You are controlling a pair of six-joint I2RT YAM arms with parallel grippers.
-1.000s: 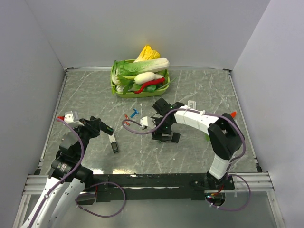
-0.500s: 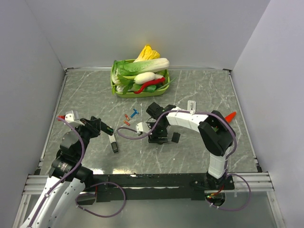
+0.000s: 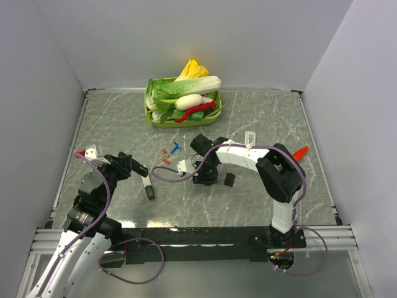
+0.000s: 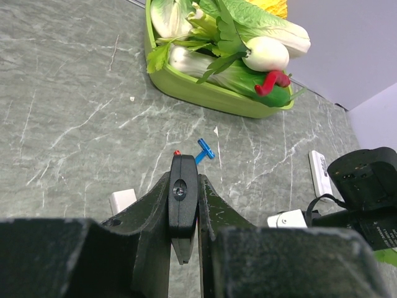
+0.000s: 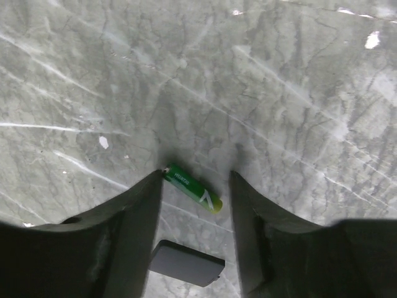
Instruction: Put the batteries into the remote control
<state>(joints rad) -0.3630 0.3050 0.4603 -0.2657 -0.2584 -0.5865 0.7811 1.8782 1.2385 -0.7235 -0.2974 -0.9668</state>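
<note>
1. The left tool (image 4: pixel 183 184) is pressed together on the remote control (image 4: pixel 182 208). In the left wrist view this is a thin black slab seen edge-on, standing upright between the two fingers. Whether its lower end touches the table (image 3: pixel 279 124) I cannot tell.
2. The right tool (image 5: pixel 195 179) points down at the table near its middle. Its fingers are spread, with a clear gap between them.
3. The green battery (image 5: pixel 192 188) lies flat on the table in that gap, slantwise to the fingers. One end sits right at the finger on the left of the right wrist view (touching or only just beside, I cannot say). The other end is apart from the opposite finger.
4. A small dark flat rectangle (image 5: pixel 186 262) lies on the table just beside the green battery, on the side nearer the wrist camera, and does not touch it.
5. The two blue batteries (image 3: pixel 176 148) and the red batteries (image 3: pixel 165 153) lie loose on the table, close together, between the right tool and the green tray (image 3: pixel 149 113). The red ones show only as two short strokes in the top view.
6. The green tray sits at the far edge of the table, heaped with vegetables (image 3: pixel 198 84). A long red chilli (image 3: pixel 189 115) lies on the near side of the heap.
</note>
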